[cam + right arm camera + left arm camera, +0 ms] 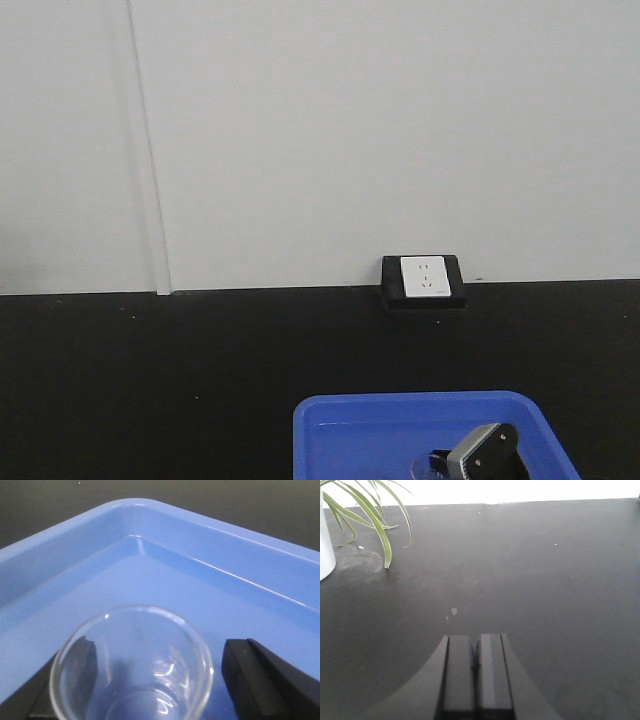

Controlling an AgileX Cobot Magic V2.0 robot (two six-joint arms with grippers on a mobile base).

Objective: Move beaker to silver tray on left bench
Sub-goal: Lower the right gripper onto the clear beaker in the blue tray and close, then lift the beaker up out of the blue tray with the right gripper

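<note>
— Glass first: where is the beaker (131,665) sitting?

— It is standing upright inside the blue tray (165,545), near one corner. The tray is lying on the black worktop (150,380), in front of the wall socket (432,278).

— What is the right gripper (155,655) doing?

— It is straddling the beaker with its jaws spread. One finger (255,675) is sitting just beside the rim, with a sliver of blue showing between them. The other finger (75,662) is showing darkly through the glass, and I cannot tell whether it is touching.

— And the left gripper (476,667)?

— Its two fingers are pressing flat together, pinching nothing, and it is hovering over black worktop. A white pot (325,550) is standing at the far left, its green leaves (375,525) drooping over the surface.
</note>
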